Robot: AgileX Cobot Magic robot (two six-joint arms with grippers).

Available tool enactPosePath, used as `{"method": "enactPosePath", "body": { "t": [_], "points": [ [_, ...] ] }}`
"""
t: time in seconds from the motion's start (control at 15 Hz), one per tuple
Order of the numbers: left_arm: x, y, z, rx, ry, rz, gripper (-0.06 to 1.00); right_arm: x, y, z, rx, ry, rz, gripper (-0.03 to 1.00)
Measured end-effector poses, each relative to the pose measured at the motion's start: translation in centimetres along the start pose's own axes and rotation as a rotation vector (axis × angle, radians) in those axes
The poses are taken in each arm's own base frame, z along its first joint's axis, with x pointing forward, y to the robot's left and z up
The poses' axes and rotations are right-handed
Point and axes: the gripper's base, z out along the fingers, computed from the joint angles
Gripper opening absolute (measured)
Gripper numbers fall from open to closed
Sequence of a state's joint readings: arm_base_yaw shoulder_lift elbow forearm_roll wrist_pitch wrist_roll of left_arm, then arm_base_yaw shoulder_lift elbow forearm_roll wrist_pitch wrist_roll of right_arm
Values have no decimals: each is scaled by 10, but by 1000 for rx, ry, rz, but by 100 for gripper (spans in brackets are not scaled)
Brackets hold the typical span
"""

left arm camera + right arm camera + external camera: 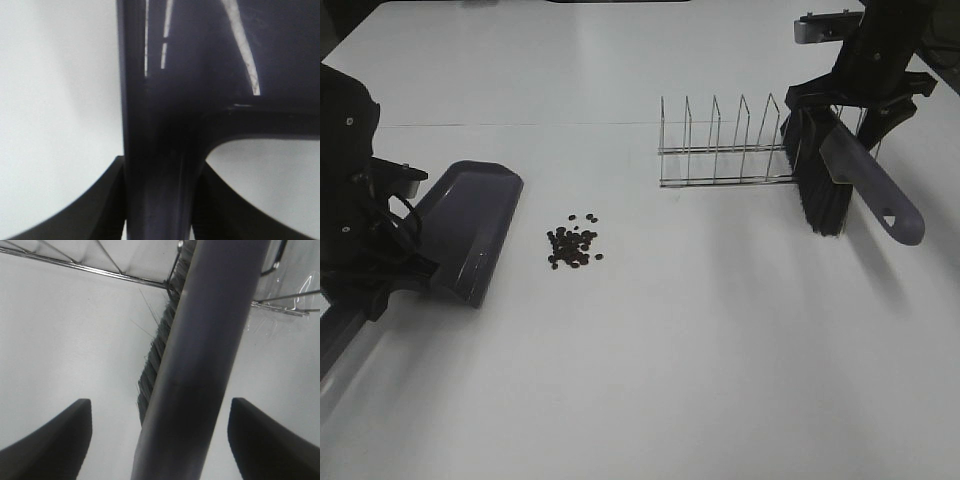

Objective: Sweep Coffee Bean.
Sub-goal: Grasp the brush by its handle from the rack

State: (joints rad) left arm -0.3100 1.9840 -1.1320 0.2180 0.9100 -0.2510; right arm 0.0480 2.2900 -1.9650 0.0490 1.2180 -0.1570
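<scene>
Our left gripper point(159, 175) is clamped shut on the dustpan handle point(160, 115): in its wrist view we see both dark fingers point(102, 200) pressed against the handle's sides, with no gap showing. From the high camera we find the purple dustpan point(470, 228) lying on the white table point(700, 360) at the left, its wide open lip turned toward the middle of the table.

Near that lip, but apart from it, lie the coffee beans point(573, 244) (a small loose scatter of dark ovals, all of them on the bare table and none in the pan, as far as we can tell).

Our right gripper point(161, 401) stands wide open. The brush handle point(200, 365) runs between its jaws, and we see white table in the gap on either side, so the fingers straddle it without touching it.

In the high view the brush point(823, 190) sits at the right end of the wire rack point(725, 151), its black bristles pointing down and its handle slanting toward the near right. We cannot tell whether the bristles touch the table. The beans lie between dustpan and brush, much nearer the dustpan and well apart from the brush.
</scene>
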Motion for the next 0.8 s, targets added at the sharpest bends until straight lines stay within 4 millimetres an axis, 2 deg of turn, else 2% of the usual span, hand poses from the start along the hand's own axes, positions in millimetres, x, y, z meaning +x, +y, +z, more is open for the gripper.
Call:
{"method": "enactPosePath", "body": {
  "t": [0.33,0.47,0.6,0.67,0.8],
  "points": [
    [0,0,0,3,1,-2,33,0,-1,18,-5,37,0,60],
    [0,0,0,4,1,-3,33,-1,-1,19,-4,31,1,58],
    [0,0,0,5,1,-4,33,-1,-1,19,-3,27,6,40],
    [0,0,0,5,1,-4,33,-1,-3,19,9,27,15,35],
    [0,-1,0,6,1,-5,33,-1,-5,19,13,26,32,34]
  ]
}}
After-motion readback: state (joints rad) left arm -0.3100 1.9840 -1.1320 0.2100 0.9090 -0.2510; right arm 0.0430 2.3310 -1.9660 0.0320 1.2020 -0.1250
